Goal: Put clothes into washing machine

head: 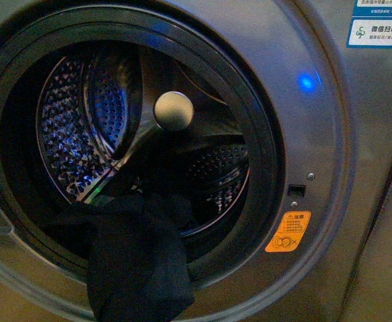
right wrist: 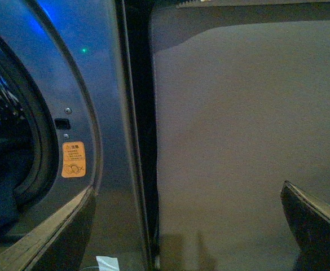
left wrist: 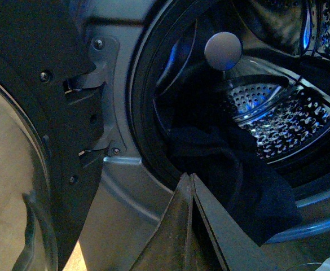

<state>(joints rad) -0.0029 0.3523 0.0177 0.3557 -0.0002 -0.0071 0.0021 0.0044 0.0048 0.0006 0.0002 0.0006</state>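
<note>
The grey washing machine (head: 316, 154) fills the front view, its porthole open on the shiny perforated drum (head: 82, 127). The dark navy clothes (head: 139, 268) lie in the bottom of the opening and hang out over the dark rim. Neither arm shows in the front view. In the left wrist view my left gripper (left wrist: 189, 176) is shut and empty, its tips just short of the clothes (left wrist: 238, 175) at the rim. In the right wrist view my right gripper (right wrist: 187, 195) is open and empty, facing the machine's right edge (right wrist: 105, 113) and a grey panel (right wrist: 249, 130) beside it.
The open door (left wrist: 35, 113) with its hinge stands beside the porthole in the left wrist view. An orange warning sticker (head: 287, 231) and a blue light (head: 306, 82) sit right of the opening. White labels (head: 380, 23) are at the top right.
</note>
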